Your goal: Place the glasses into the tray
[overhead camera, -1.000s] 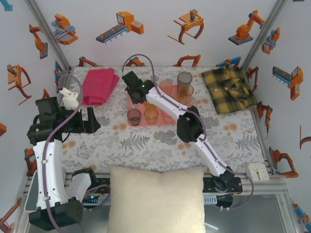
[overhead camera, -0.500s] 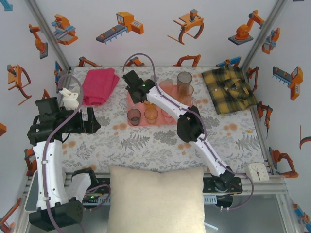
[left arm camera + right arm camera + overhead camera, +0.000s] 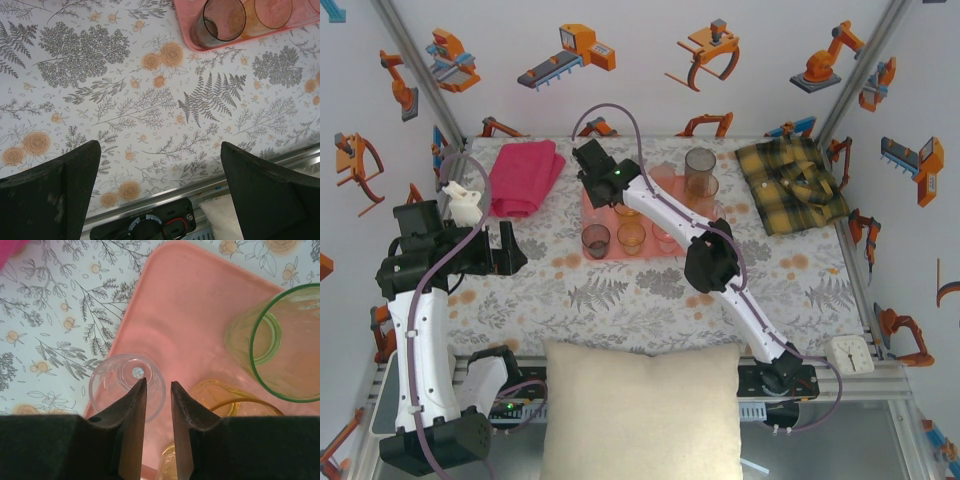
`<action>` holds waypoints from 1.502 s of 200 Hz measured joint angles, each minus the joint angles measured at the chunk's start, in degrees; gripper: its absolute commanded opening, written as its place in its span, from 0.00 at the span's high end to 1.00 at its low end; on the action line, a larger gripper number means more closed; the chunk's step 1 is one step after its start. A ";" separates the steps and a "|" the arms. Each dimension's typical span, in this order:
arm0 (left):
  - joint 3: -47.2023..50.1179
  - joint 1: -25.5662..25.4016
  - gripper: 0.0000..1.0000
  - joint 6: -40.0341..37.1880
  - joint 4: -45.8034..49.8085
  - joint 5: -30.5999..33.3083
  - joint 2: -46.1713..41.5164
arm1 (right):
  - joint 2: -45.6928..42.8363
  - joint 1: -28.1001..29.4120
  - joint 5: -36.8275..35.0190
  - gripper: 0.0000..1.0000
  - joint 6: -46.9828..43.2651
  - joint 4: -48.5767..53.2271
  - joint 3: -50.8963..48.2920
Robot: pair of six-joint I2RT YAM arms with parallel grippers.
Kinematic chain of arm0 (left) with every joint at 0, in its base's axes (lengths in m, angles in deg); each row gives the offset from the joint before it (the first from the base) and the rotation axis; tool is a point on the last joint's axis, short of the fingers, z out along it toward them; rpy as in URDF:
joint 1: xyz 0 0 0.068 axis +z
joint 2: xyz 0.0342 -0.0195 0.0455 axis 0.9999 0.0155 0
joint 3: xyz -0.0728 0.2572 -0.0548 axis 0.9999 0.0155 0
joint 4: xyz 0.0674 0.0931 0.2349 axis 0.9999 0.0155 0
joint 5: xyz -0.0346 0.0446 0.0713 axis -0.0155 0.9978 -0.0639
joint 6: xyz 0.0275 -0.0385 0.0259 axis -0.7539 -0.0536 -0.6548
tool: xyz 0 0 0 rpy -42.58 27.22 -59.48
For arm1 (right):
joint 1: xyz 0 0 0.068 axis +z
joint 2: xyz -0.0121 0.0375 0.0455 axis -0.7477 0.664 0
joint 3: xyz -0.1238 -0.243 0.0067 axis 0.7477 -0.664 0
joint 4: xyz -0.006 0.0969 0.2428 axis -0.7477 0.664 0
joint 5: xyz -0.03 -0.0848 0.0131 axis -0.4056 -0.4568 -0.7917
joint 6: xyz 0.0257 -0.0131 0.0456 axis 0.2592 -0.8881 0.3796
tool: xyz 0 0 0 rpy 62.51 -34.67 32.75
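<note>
Where the tray (image 3: 200, 315) ends at lower left, a clear glass (image 3: 117, 382) stands; right fingers (image 3: 131, 415), slightly parted, straddle its right wall without pinching it.

I'm in a robot lab cell: white walls (image 3: 650, 30) printed with orange robot drawings stand beyond my right claw (image 3: 158, 382). Aluminium framing (image 3: 858, 70) boxes the floral tabletop (image 3: 620, 290).

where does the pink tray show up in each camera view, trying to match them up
Top external: the tray lies at the centre of the picture, a little above the middle.
Left wrist: the tray shows one rounded corner at the top right edge.
Right wrist: the tray runs from the middle to the right edge.
Shared landmark: the floral tablecloth bordering the tray's rim.
</note>
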 measured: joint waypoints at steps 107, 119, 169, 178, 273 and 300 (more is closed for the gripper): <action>-0.02 0.00 0.03 -0.07 0.09 0.07 0.09 | -14.51 0.17 -5.16 0.70 -4.81 3.04 1.18; -0.02 0.00 0.03 -0.07 0.11 0.07 0.17 | -20.35 0.28 -6.80 0.70 -6.03 3.30 -1.01; -0.22 -0.02 0.03 -0.09 0.42 0.09 0.72 | -52.46 -1.40 -13.18 0.71 -8.50 1.68 -21.53; -0.35 -0.02 0.03 -0.09 0.50 0.07 0.81 | -57.35 -3.28 -13.81 0.72 -7.87 1.27 -25.49; -1.55 -0.46 0.03 -1.18 0.96 1.03 1.40 | -79.10 -37.03 1.68 0.73 11.63 -1.62 -77.09; -1.73 -0.48 0.03 -3.17 1.62 2.97 1.36 | -77.66 -39.54 6.25 0.73 13.90 -5.99 -85.88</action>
